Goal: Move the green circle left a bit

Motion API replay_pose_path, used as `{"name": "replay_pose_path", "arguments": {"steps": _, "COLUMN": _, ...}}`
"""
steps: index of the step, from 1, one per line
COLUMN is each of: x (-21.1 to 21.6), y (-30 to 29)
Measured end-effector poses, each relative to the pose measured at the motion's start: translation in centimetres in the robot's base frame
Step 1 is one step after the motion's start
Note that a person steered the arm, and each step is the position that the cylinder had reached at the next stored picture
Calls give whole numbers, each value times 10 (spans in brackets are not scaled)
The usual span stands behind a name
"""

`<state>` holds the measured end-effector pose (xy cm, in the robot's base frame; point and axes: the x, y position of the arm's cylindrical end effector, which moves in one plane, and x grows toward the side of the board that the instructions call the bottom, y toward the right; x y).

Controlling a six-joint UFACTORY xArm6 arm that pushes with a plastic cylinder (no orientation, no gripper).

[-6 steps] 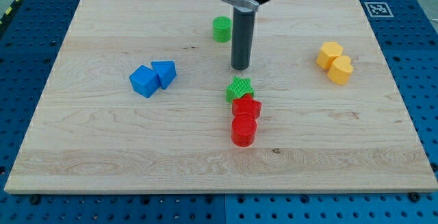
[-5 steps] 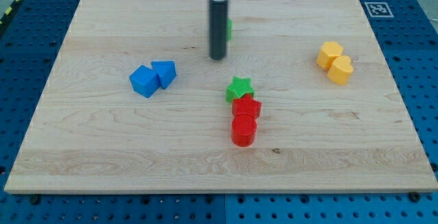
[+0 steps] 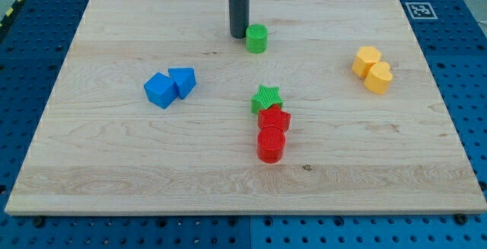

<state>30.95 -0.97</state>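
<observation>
The green circle (image 3: pixel 256 38), a short green cylinder, stands near the top middle of the wooden board (image 3: pixel 114 165). My tip (image 3: pixel 238 35) rests on the board just to the left of the green circle, close to it or touching it. The dark rod rises straight up out of the view's top.
A green star (image 3: pixel 266 97) sits in the middle, with a red star (image 3: pixel 275 117) and a red cylinder (image 3: pixel 271 145) below it in a column. Two blue blocks (image 3: pixel 169 86) lie at the left. Two yellow blocks (image 3: pixel 371 68) lie at the right.
My tip has moved from right of the green circle, across in front of it, to its left side. The green circle now sits slightly further right and down.
</observation>
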Motion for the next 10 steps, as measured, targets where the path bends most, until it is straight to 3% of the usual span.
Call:
{"name": "replay_pose_path", "arguments": {"steps": 1, "x": -18, "y": 7}}
{"name": "replay_pose_path", "arguments": {"steps": 2, "x": -2, "y": 31}}
{"name": "replay_pose_path", "arguments": {"steps": 7, "x": 122, "y": 39}}
{"name": "replay_pose_path", "arguments": {"steps": 10, "x": 126, "y": -2}}
